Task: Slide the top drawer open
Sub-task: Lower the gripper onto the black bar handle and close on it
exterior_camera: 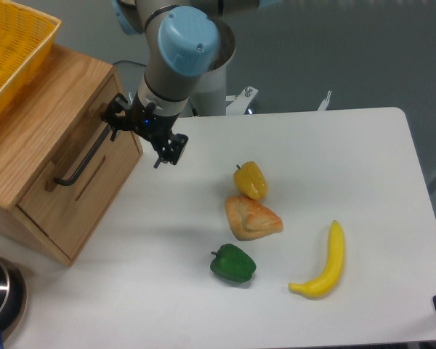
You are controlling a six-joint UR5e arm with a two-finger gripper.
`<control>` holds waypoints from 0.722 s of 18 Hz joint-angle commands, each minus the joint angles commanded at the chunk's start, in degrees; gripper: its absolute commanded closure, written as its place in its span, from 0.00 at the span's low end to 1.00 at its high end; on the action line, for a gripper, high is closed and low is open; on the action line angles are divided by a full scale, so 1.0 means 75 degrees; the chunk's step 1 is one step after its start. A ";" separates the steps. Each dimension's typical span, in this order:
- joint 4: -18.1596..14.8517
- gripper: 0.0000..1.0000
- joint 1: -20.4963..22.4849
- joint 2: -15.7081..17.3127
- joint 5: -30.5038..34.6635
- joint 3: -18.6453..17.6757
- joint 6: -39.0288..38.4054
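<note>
Partly hidden — handle's (87,156) upper end.
</note>
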 joint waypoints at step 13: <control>0.0047 0.00 -0.0305 -0.0070 -0.0023 -0.0118 -0.0152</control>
